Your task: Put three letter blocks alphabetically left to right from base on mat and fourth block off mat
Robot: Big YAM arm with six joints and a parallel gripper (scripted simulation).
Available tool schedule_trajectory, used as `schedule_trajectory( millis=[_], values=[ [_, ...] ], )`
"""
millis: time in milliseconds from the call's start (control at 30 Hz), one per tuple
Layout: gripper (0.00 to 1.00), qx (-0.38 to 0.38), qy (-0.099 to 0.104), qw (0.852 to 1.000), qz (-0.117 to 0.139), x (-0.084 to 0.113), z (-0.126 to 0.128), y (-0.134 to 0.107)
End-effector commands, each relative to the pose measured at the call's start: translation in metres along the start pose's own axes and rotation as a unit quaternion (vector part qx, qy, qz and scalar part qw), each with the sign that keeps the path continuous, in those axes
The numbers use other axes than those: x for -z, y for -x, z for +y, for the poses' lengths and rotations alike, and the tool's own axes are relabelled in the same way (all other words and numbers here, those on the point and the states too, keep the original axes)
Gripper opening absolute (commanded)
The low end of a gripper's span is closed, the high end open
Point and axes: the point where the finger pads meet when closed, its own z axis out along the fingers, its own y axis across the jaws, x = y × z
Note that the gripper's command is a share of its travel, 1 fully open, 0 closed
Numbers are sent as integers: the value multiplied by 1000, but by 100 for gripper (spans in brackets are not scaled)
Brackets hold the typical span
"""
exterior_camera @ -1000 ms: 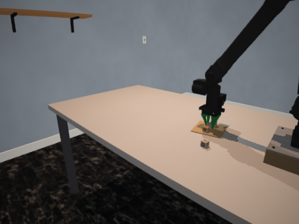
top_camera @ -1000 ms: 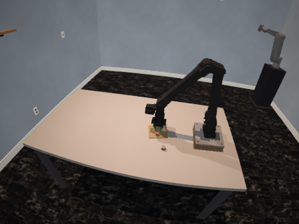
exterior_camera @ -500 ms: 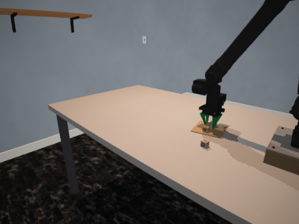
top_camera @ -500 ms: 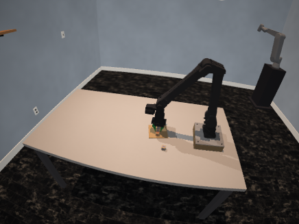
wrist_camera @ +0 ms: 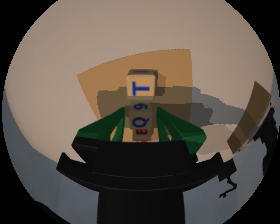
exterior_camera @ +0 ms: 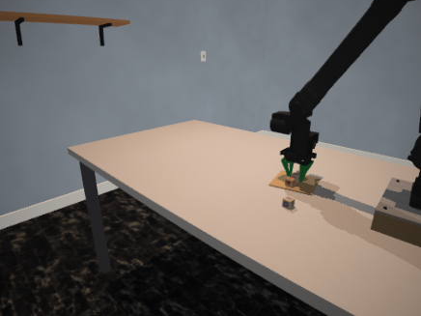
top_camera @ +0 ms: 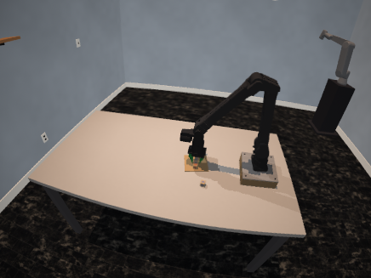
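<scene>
A brown mat (top_camera: 188,167) (exterior_camera: 276,183) (wrist_camera: 100,91) lies flat on the table near the robot's base. In the wrist view three blocks stand on it in a line running away from the camera: the far block (wrist_camera: 143,87) shows a blue T, the middle block (wrist_camera: 139,113) shows blue marks I cannot read surely, and the near block (wrist_camera: 140,132) shows a red letter. My gripper (top_camera: 196,159) (exterior_camera: 295,175) (wrist_camera: 140,111) is low over the mat, and its green fingers stand open on either side of the near blocks. The fourth block (top_camera: 203,184) (exterior_camera: 288,203) lies on the table, off the mat.
The robot's base plate (top_camera: 259,175) (exterior_camera: 396,215) stands on the table to the right of the mat. The arm reaches over from there and casts a shadow between base and mat. The table's front edge (top_camera: 170,220) is a short way beyond the fourth block.
</scene>
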Motion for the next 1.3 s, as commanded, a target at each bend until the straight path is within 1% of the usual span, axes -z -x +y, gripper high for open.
schedule_trajectory(
  millis=[0,267,467,600,633,700,733,800,833,867,900,933,1033,1100,1200,1233,1267],
  values=[
    [44,1,5,1000,-3,-3,3,-3],
    [44,2,7,1000,-3,-1,5,-3],
    [44,2,15,1000,-3,14,9,-3],
    [44,2,13,1000,-3,15,13,-2],
    [44,2,16,1000,-3,17,15,-2],
    [44,3,28,1000,-3,28,23,-2],
    [44,3,30,1000,-3,30,25,-1],
    [44,3,30,1000,-3,30,25,-1],
    [44,2,12,1000,-3,18,19,0],
    [44,1,11,1000,-3,19,16,0],
    [44,2,13,1000,-3,24,11,0],
    [44,2,21,1000,-3,30,15,0],
    [44,3,31,1000,-4,41,25,2],
    [44,3,31,1000,-4,44,25,2],
    [44,0,14,1000,-3,38,14,4],
    [44,0,16,1000,-3,41,12,4],
    [44,1,24,1000,-3,48,17,3]
  ],
)
